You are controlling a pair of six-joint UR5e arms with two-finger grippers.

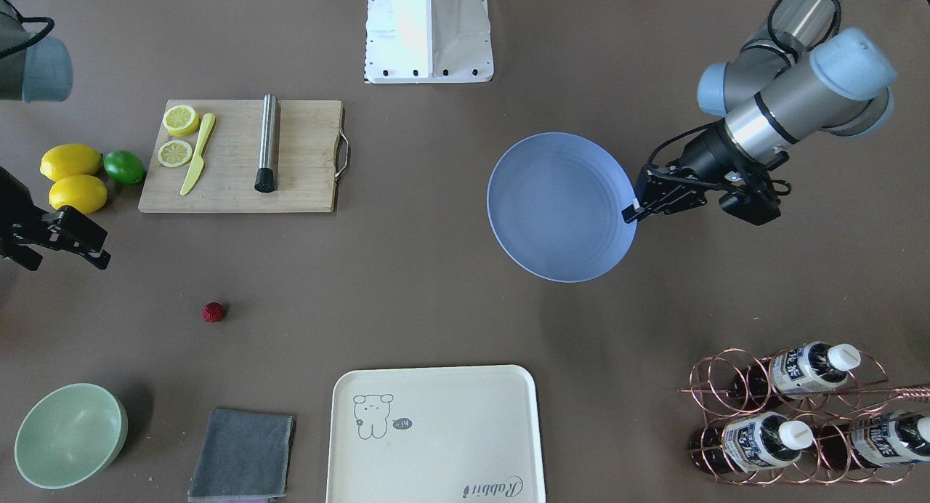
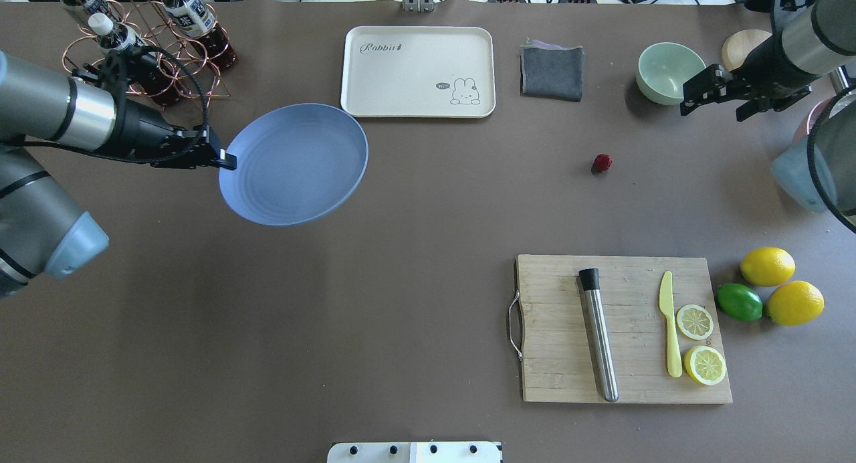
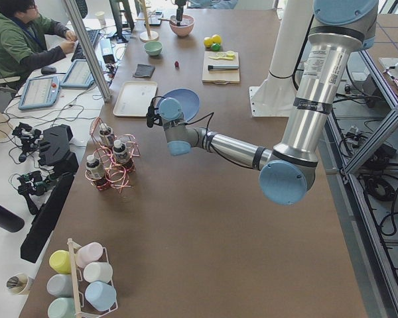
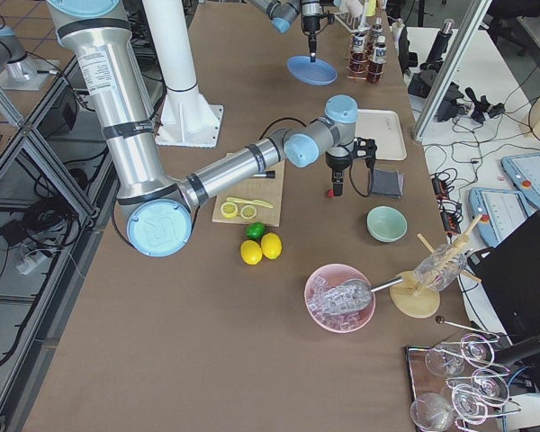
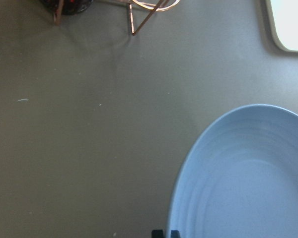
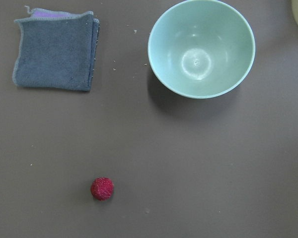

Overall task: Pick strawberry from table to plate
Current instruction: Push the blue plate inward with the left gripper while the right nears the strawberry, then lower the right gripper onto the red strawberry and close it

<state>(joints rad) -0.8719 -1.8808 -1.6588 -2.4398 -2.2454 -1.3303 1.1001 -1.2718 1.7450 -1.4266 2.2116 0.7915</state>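
The strawberry [image 1: 213, 312] [image 2: 602, 162] [image 6: 102, 189], small and dark red, lies alone on the brown table [image 2: 401, 249]. My right gripper [image 2: 710, 112] [image 1: 67, 262] hovers open and holds nothing, above the table to one side of the strawberry; its fingers do not show in the right wrist view. The blue-grey plate [image 2: 294, 163] [image 1: 559, 206] [image 5: 248, 178] holds nothing. It is pinched at its rim by my left gripper [image 2: 224, 160] [image 1: 632, 211], which is shut on it and holds it slightly tilted, far across the table from the strawberry.
A pale green bowl [image 2: 669, 71] and a folded grey cloth [image 2: 552, 71] lie beyond the strawberry, with a cream tray [image 2: 418, 71] beside them. A cutting board [image 2: 622, 329] carries lemon slices, a knife and a steel rod. Lemons and a lime [image 2: 739, 301] lie nearby. A bottle rack [image 2: 147, 41] stands behind the left arm.
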